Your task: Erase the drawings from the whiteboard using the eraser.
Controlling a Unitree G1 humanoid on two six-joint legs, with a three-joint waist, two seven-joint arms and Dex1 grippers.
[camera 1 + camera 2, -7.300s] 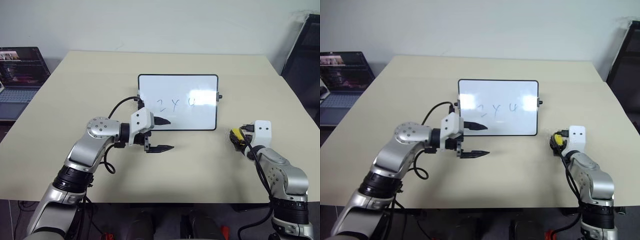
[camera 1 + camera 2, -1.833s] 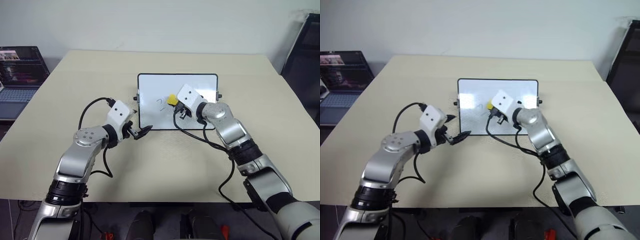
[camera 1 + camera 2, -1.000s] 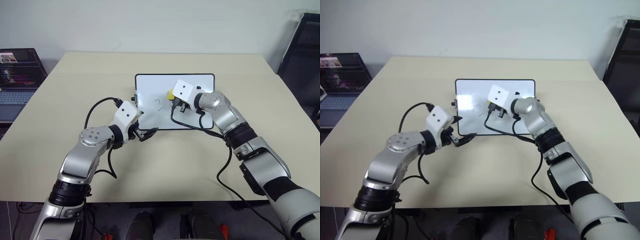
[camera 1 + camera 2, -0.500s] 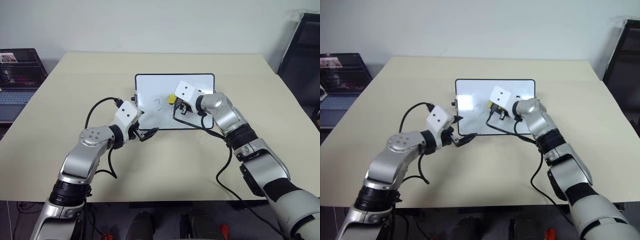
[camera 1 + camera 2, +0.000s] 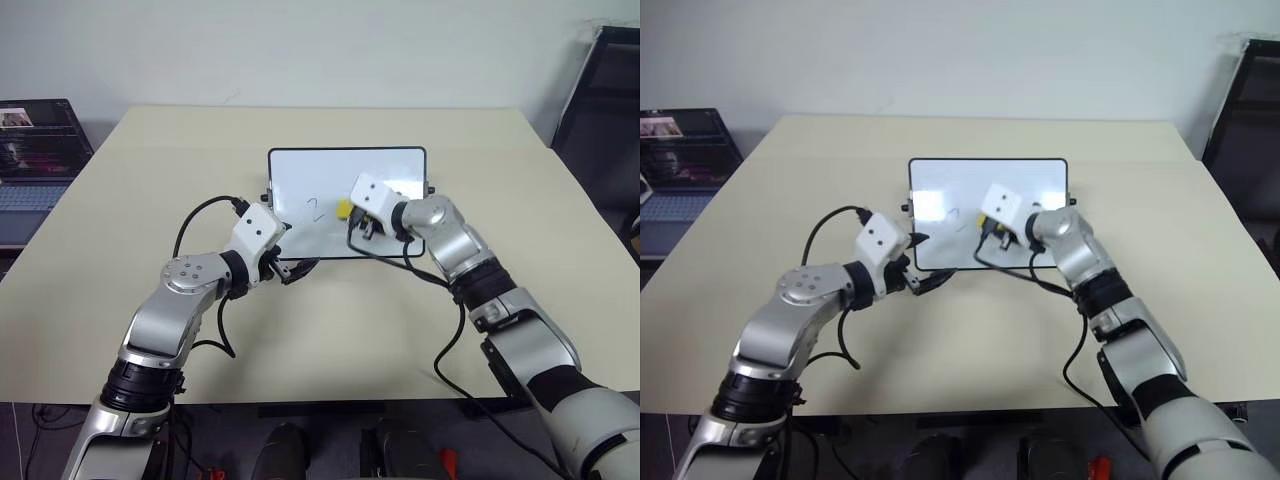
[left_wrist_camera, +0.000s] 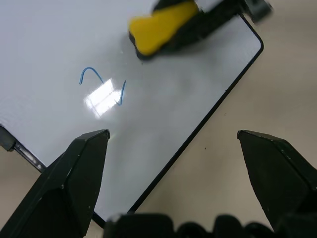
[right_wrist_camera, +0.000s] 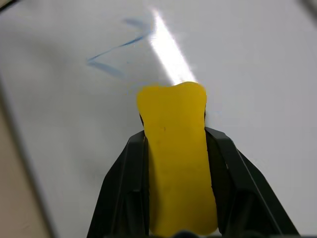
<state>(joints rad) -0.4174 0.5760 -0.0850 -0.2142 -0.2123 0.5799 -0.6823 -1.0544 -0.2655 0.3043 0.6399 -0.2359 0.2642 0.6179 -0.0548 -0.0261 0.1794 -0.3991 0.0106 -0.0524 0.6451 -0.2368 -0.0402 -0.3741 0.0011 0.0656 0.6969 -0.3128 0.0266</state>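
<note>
Yellow eraser [image 7: 177, 163] pinched lengthwise in right gripper [image 5: 352, 213], remaining drawings [image 5: 314, 208] just leftward on whiteboard [image 5: 300, 170]; left gripper [image 6: 185, 163] spread, nearer corner.

Left arm: bent at the elbow, forearm angled forward and to the right; the left end effector [image 5: 296, 268] points slightly downward, its two black fingers [image 6: 74, 173] spread wide apart and holding nothing

Right arm: extended forward, forearm angled to the left; the right end effector [image 5: 352, 212] points slightly downward, its fingers [image 7: 126, 178] clamped on both sides of the eraser [image 7: 177, 153], whose yellow end projects beyond the fingertips
</note>
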